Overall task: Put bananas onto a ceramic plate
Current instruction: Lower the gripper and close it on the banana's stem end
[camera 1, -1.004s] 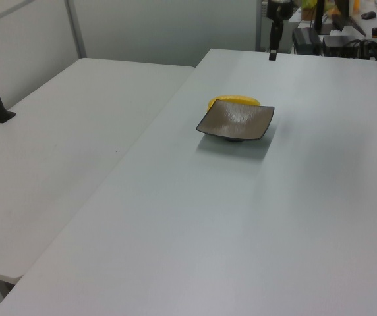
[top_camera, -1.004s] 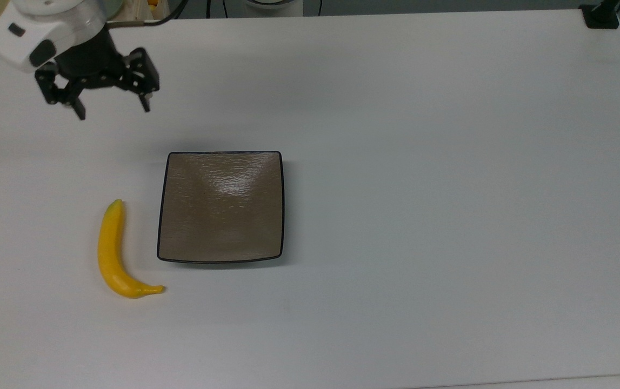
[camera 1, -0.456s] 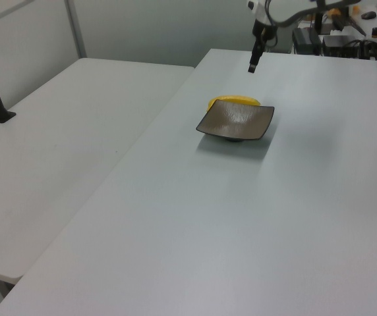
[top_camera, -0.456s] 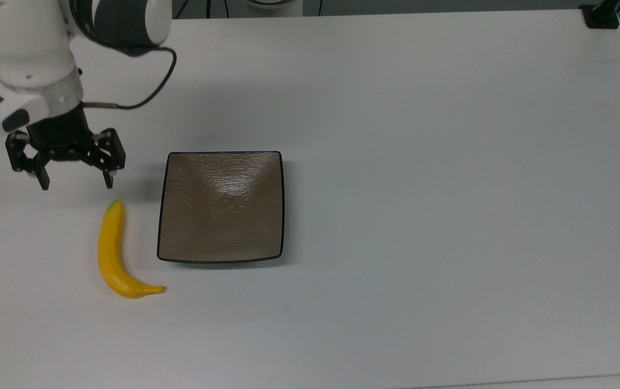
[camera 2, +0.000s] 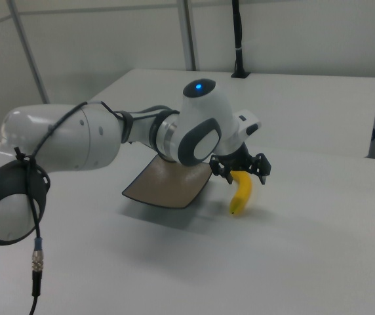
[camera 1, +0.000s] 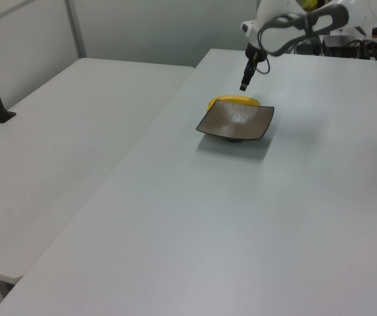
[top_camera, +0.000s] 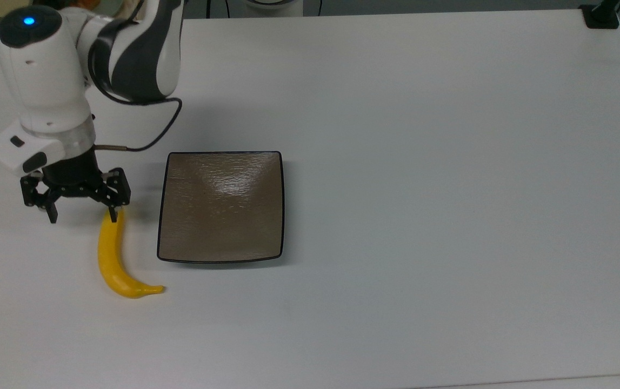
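Top view, near to far: a smooth, bright yellow curved plastic banana lies on the white table just beside the edge of a square, glossy brown ceramic plate with a thin dark rim, at the plate's nine o'clock, apart from it. The black two-finger claw of the white arm hangs with its fingers spread wide at the banana's twelve o'clock end, one fingertip over that tip. In the right view the claw sits just above the banana, beside the plate.
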Controlling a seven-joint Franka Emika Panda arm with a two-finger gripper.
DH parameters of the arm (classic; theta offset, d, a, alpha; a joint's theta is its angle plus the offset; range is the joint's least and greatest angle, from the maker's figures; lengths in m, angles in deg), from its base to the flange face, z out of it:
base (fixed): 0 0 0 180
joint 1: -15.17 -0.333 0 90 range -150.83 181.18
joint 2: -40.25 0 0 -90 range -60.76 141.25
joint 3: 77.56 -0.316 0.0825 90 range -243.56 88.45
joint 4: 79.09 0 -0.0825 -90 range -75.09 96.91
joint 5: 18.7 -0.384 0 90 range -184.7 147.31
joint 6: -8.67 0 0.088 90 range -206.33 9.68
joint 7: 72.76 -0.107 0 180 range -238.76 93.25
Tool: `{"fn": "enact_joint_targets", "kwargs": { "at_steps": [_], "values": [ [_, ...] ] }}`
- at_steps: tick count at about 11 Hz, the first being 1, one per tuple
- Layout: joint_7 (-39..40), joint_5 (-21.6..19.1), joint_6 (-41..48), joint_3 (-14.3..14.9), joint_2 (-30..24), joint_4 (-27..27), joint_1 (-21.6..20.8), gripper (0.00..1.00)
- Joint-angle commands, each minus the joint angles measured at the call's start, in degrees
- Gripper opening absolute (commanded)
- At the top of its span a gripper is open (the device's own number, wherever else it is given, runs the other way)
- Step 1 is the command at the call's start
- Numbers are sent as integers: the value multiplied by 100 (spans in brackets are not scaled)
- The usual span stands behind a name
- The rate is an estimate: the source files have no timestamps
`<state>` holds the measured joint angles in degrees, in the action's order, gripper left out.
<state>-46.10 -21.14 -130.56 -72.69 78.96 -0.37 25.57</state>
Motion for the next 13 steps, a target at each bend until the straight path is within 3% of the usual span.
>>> {"fn": "enact_joint_targets", "kwargs": {
  "at_steps": [1,5,6,11,13],
  "values": [
    [-73,-54,-508,-178,285,11,33,100],
    [-117,-37,-649,-257,470,11,33,100],
    [-108,-28,-649,-284,479,11,33,94],
    [24,7,-649,-293,479,11,51,40],
    [269,7,-649,-293,479,20,51,0]
  ]
}}
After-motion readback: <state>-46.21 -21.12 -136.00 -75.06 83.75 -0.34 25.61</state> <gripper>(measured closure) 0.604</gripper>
